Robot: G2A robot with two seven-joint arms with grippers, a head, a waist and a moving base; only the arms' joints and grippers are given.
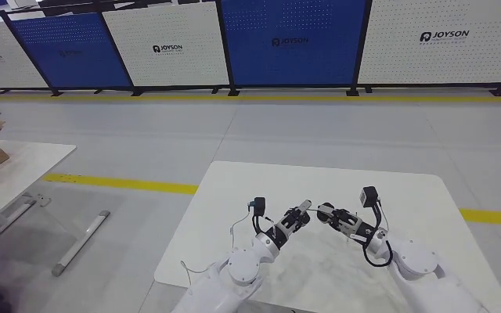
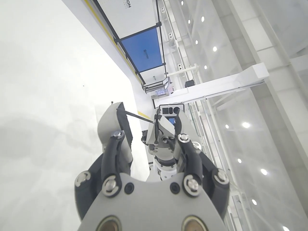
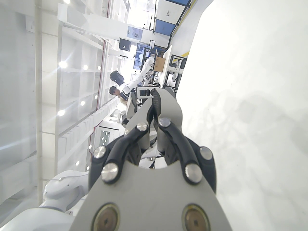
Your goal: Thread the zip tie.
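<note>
Top view has my left gripper (image 1: 304,209) and right gripper (image 1: 322,210) tip to tip above the white table (image 1: 258,184), and what runs between them is too thin to make out there. The left wrist view shows it: a black zip tie (image 2: 137,116) held off the table. One end lies against the pad of one left finger (image 2: 124,121) — the other end is lost in my right gripper, which blocks the gap between my left fingers. My left jaws stand wide apart and grip nothing. My right jaws are pressed together on the tie, hiding the strip between them. Behind the table are blue and white pegboard panels (image 1: 293,39) and a yellow floor line (image 1: 117,184).
</note>
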